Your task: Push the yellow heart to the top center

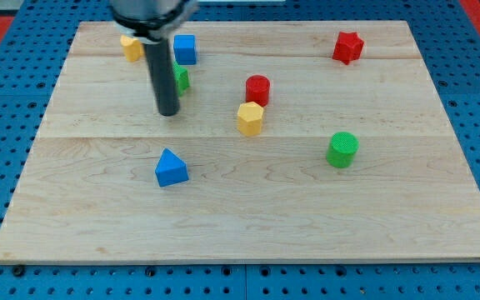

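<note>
Seven blocks sit on the wooden board (248,208): two blue, two green, two red... and two yellow, so eight. Nearest the view's bottom is a blue triangle (171,167), then a green cylinder (342,149) toward the view's right. Mid-board, a yellow hexagon (250,118) touches a red cylinder (257,88) behind it. My tip (168,112) rests left of them, just beside a green block (181,78) (shape hidden by the rod). There is no claw to open or close. Farthest back: yellow heart (131,47) at top left, partly hidden, blue cube (185,48), red star (347,47).
</note>
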`<action>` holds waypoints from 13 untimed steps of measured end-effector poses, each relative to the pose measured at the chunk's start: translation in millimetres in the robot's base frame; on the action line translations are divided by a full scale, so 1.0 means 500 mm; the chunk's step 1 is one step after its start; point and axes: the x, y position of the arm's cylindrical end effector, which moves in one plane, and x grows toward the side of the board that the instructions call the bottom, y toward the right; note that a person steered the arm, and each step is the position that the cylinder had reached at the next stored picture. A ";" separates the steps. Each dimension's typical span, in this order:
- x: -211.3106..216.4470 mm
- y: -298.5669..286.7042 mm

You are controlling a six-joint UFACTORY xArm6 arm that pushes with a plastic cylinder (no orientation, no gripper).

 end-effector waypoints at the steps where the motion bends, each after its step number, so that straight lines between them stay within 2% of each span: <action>1: -0.005 -0.010; 3: -0.107 -0.030; 4: -0.131 -0.033; 5: -0.131 -0.036; 6: -0.136 -0.115; 7: -0.137 -0.117; 10: -0.249 -0.117; 12: -0.259 -0.136; 13: -0.274 -0.190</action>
